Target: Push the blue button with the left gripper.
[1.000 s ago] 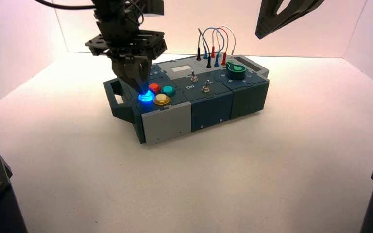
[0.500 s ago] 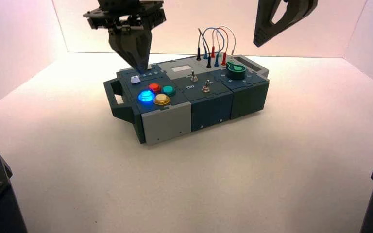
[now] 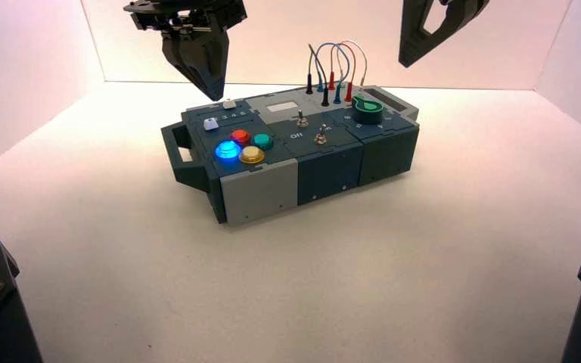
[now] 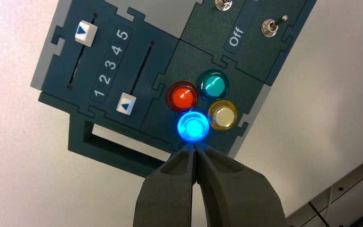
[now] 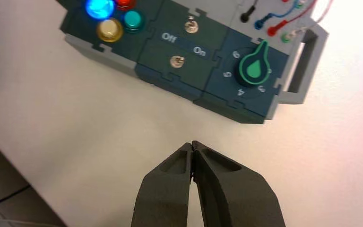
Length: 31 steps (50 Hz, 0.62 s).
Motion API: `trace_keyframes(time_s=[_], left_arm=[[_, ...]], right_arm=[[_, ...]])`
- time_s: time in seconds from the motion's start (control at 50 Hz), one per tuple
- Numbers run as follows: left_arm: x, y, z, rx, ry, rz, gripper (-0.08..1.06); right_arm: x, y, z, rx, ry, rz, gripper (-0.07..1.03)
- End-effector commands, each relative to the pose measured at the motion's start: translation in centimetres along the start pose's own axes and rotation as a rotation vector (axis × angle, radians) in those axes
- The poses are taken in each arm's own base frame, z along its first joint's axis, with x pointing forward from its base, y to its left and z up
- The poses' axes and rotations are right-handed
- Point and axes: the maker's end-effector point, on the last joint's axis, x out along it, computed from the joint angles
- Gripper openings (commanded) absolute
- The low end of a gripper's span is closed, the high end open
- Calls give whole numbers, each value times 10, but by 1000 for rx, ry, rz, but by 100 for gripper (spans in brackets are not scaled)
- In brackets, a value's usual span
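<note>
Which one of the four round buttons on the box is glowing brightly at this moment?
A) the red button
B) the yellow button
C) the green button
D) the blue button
D: the blue button shines brightly, with a blue glow around it, beside the unlit red and yellow buttons.

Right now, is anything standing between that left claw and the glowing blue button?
Nothing visible does: the left gripper hovers above the box, off the blue button; the red button sits beside it, not over it.
</note>
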Motion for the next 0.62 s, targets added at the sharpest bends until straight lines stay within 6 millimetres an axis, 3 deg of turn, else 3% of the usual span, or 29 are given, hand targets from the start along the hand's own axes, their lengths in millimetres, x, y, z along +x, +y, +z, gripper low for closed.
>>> trace_keyframes(time_s=[0.02,0.62], left_arm=[[-11,1,9,10,-50,8,-3],[-3,2,1,15,-45,13,-3]], right_arm=[[-7,-10,12,10,-41,-23,-2],[5,-10,12,-8,-27,-29,-2]])
